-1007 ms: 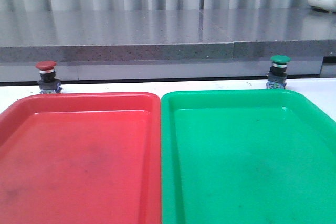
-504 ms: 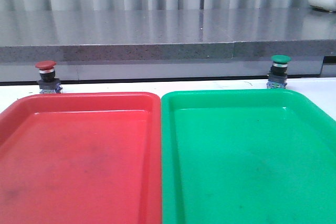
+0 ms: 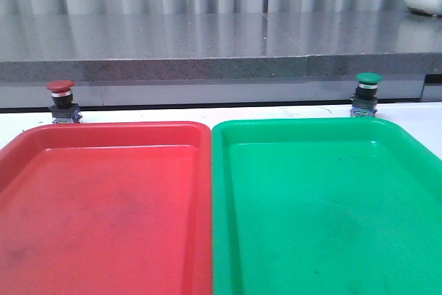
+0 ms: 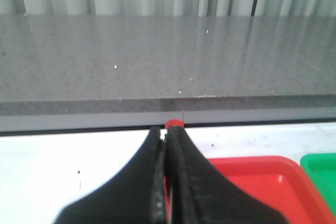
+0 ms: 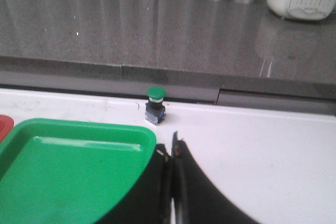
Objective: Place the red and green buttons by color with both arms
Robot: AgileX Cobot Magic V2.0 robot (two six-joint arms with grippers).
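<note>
Nothing has shifted since the earlier frames; both buttons sit as before. Red button (image 3: 61, 100) upright on the white table (image 3: 207, 110), just behind the far left corner of the red tray (image 3: 103, 212). Green button (image 3: 366, 93) upright just behind the far right part of the green tray (image 3: 324, 205). Trays side by side, edges touching. Left gripper (image 4: 165, 142) pressed closed, holding nothing, red cap peeking past its tips. Right gripper (image 5: 172, 153) likewise closed and empty, near the green tray's corner, short of the green button.

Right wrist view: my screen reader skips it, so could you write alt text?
A green button stands upright on the white table, just beyond the green tray. The shut right gripper points toward it, apart from it.
</note>
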